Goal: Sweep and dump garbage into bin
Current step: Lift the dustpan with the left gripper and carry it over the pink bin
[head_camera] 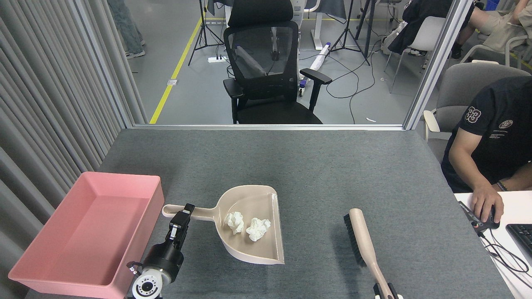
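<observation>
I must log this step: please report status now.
Left gripper shut on beige plastic dustpan handle. Right gripper mostly out of frame, at beige brush handle. Two crumpled white tissue wads in dustpan. Pink plastic tray left, path clear.

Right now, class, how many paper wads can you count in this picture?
2. Both lie inside the dustpan: one wad nearer the handle, the other wad just right of it. None seem hidden.

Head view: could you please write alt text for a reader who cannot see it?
The left gripper holds the handle of a beige dustpan carrying two white tissue wads, right of an empty pink bin on a grey table. The right gripper holds a brush.
</observation>
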{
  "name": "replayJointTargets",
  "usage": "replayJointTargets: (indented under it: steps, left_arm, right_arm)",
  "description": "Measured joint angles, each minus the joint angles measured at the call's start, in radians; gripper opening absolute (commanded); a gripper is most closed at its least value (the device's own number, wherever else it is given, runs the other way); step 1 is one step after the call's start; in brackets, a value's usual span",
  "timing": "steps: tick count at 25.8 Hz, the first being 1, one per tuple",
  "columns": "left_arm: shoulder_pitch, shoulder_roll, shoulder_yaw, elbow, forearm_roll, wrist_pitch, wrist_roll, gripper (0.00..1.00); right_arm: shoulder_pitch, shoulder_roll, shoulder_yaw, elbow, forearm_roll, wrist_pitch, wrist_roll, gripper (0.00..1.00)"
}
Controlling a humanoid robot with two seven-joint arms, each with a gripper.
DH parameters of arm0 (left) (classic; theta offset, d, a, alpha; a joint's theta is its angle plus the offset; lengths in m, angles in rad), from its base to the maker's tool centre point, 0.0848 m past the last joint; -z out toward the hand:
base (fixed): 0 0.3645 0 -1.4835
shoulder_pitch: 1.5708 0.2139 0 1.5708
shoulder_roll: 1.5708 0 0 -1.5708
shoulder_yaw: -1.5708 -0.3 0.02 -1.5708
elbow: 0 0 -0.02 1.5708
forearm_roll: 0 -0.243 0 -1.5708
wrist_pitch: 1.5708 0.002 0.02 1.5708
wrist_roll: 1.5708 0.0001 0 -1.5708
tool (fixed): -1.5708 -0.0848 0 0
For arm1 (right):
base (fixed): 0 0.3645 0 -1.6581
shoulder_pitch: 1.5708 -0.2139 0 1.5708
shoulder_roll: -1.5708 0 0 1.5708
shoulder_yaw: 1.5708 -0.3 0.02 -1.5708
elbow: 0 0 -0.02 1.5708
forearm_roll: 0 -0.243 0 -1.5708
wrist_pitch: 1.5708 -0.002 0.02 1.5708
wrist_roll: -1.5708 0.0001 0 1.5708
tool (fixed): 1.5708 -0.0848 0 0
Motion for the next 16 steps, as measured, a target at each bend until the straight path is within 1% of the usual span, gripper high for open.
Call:
replayJointTargets:
  steps: [3,6,10,16]
  left_arm:
    - [-0.01,0.009,0.003,-0.025,0.018,0.028,-0.033,0.27]
    - [-0.017,0.038,0.009,-0.049,0.071,0.07,-0.053,0.27]
    - [-0.025,0.101,0.019,-0.083,0.139,0.107,-0.063,0.27]
    - [-0.029,0.21,0.087,-0.103,0.239,0.154,-0.066,0.27]
  right_arm:
    - [0.003,0.0,0.001,0.005,0.001,0.0,0.0,0.0]
    - [0.004,-0.001,0.001,0.006,0.001,0.0,-0.001,0.02]
    - [0.005,-0.001,0.002,0.007,0.0,0.0,-0.002,0.03]
    - [0.003,0.0,0.003,0.007,0.0,0.001,-0.003,0.03]
